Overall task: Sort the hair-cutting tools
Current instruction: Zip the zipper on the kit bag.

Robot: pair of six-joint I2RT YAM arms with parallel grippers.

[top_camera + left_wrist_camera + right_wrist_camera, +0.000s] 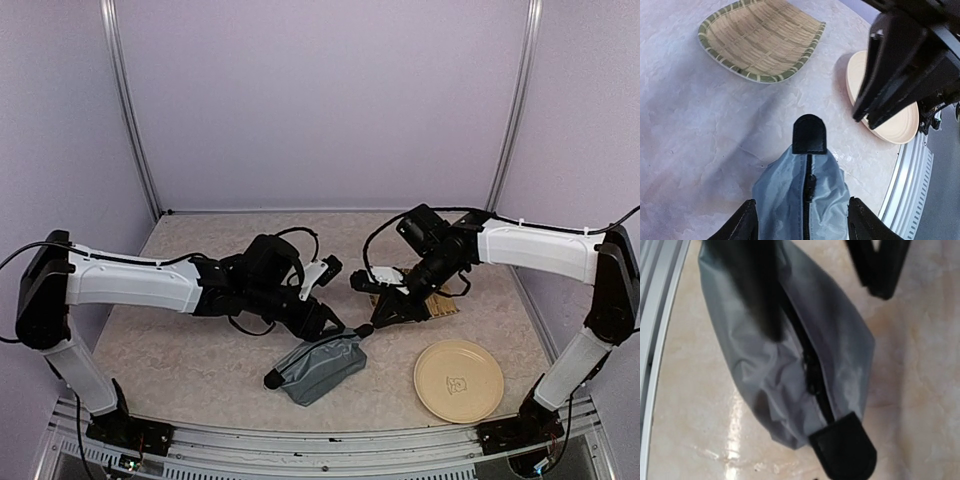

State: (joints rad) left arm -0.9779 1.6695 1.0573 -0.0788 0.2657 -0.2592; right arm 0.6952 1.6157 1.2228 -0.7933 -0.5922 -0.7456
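Found the left gripper (801,205) spread wide, its fingers still above the pouch (318,368) and not seen to squeeze it. Noted the pouch lying on the table (700,140) between the two arms, with its zip (806,192) run closed up to a black end tab (809,134).

Saw none of the tools in any view. Judged them to be inside the pouch, though could not confirm it. Reckoned the pouch soft and limp, likely to sag and to slide on the smooth top if pulled from one side only. Judged the stiffer tab the best place to pin it, and the small zip pull the place to draw from, though hard to pinch. Expected the tools themselves to be hard, thin and slippery, best lifted across their thickest part.

Further right, found the right gripper (866,121) near the tab end, seemingly off the table, fingers drawn together on nothing. Beyond it, noted a bamboo tray (762,45) and a cream plate (458,380), both apart from the pouch.
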